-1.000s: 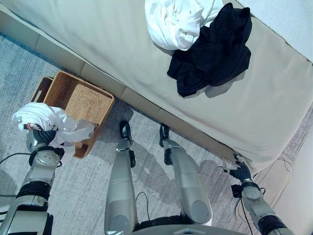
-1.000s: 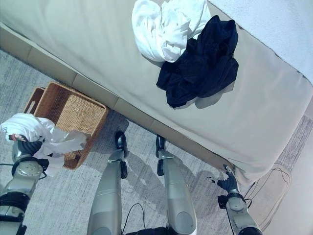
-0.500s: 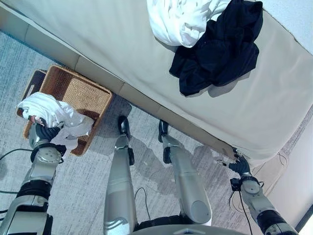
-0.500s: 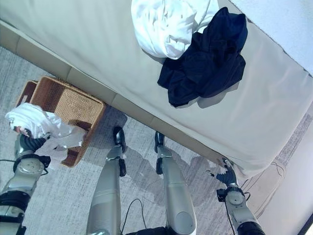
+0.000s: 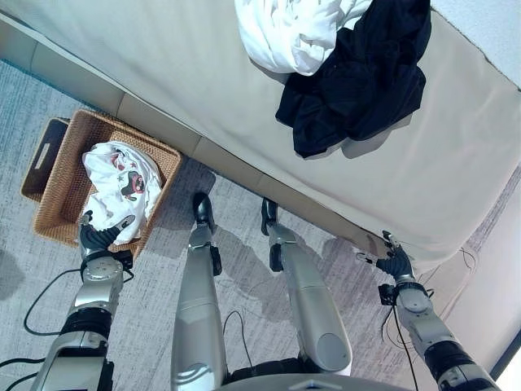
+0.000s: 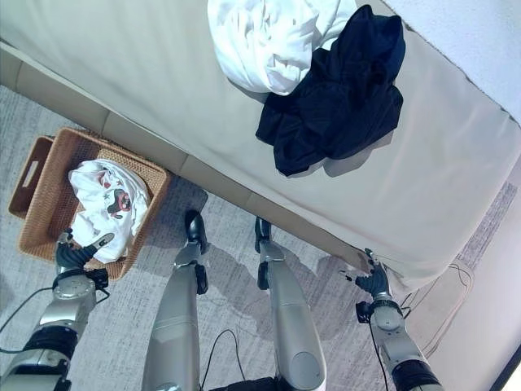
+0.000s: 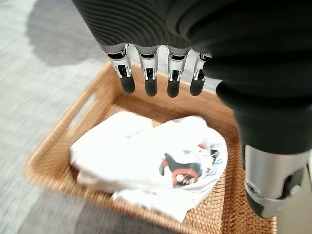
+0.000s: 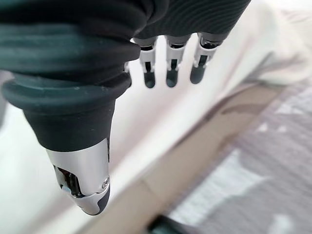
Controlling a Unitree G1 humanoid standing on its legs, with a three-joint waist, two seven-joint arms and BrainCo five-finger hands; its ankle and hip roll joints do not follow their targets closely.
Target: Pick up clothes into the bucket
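White printed tee in wicker basket at 9 o'clock; left hand and right hand both open, empty. White garment and black garment remain on bed, 12–1 o'clock.

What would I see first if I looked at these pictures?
Probably the white bundle and the dark garment heaped together on the beige bed. Next, the wicker basket on the floor beside the bed, with a white printed shirt inside and the open left hand just above it.
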